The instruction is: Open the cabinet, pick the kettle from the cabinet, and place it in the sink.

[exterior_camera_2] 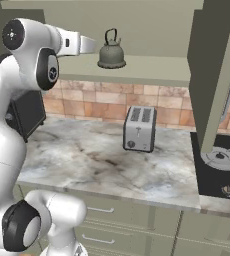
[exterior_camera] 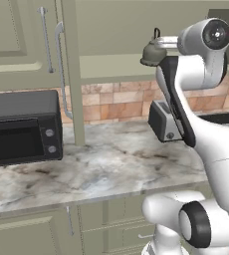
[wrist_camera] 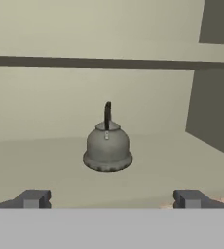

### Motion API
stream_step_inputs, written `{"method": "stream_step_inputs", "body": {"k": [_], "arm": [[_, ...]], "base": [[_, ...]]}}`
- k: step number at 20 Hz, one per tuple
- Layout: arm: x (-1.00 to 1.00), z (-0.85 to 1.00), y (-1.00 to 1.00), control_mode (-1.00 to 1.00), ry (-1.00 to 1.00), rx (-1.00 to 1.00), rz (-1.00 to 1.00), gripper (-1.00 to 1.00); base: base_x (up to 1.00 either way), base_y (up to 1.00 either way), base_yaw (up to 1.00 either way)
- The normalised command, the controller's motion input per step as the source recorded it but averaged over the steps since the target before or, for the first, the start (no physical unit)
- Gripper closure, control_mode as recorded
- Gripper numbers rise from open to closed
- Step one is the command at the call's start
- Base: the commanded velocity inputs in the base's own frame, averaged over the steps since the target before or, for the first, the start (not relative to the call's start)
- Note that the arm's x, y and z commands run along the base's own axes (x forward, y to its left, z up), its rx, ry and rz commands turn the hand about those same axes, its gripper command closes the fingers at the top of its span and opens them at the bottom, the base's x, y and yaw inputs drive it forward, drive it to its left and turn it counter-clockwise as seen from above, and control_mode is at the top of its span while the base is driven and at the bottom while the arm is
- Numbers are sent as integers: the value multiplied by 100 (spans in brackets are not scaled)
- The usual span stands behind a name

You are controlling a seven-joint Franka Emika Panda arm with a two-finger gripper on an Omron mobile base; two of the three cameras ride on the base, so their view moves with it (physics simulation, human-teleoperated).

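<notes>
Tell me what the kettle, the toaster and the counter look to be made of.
Kettle: probably metal, with a dull matte grey body and a thin dark handle. Toaster: apparently brushed steel, with a silver front and soft sheen. Counter: looks like polished marble, pale with brown-grey veining. All rendered, so these are looks only.

There are no words or numbers to read here. The microwave [exterior_camera: 22, 127] and the toaster [exterior_camera_2: 139, 129] have only plain knobs.
</notes>
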Motion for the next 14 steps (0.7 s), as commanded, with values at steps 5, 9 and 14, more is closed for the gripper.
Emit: {"method": "stream_step_inputs", "body": {"k": [5, 9, 14], "arm": [[30, -1, -2, -100, 3, 1, 0, -100], [20, -2, 0, -100, 0, 0, 0, -100], [22, 0, 0, -100, 0, 0, 0, -100]], "base": [[0, 0, 0], [0, 0, 0], [0, 0, 0]]}}
